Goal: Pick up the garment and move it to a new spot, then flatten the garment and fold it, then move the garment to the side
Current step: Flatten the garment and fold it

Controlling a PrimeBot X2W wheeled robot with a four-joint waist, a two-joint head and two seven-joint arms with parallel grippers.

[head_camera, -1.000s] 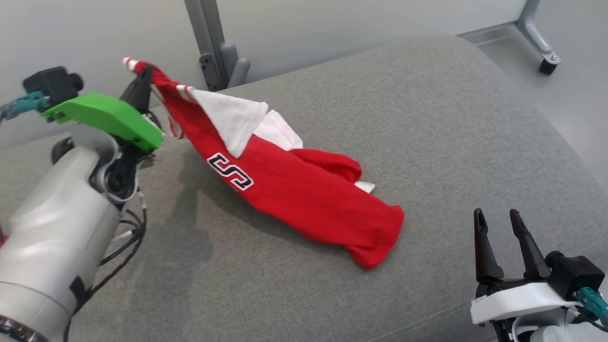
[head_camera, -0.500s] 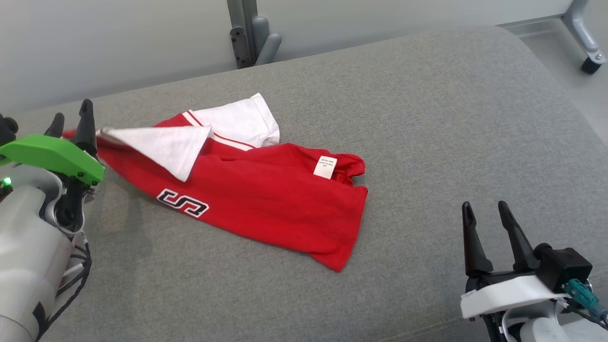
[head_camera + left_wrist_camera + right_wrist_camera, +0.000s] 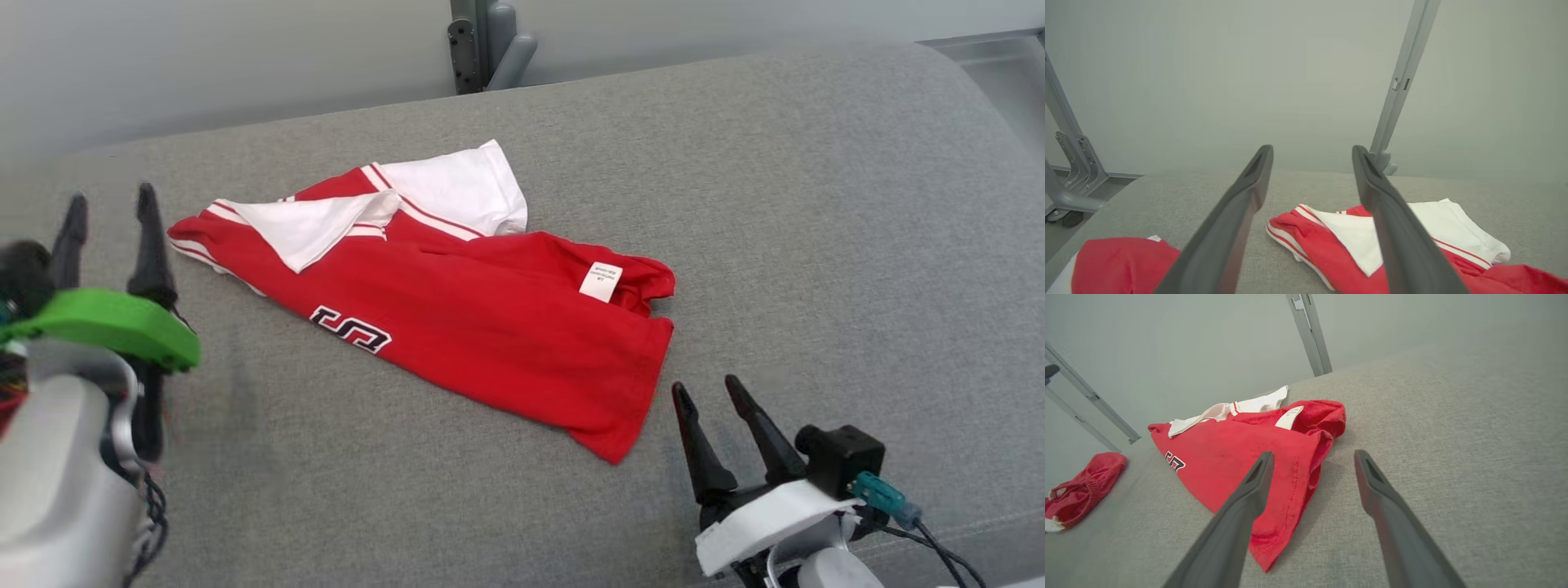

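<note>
Bare grey cushion (image 3: 857, 204) spreads wide to the right of the red garment (image 3: 490, 343) and along its near side, leaving room for a gripper to pass. The garment lies across the middle, its near corner just beside the right gripper (image 3: 704, 384). A strip of cushion separates its left edge from the left gripper (image 3: 112, 194). A grey metal post (image 3: 486, 41) rises behind the far edge, and a second red cloth (image 3: 1081, 486) lies further left
</note>
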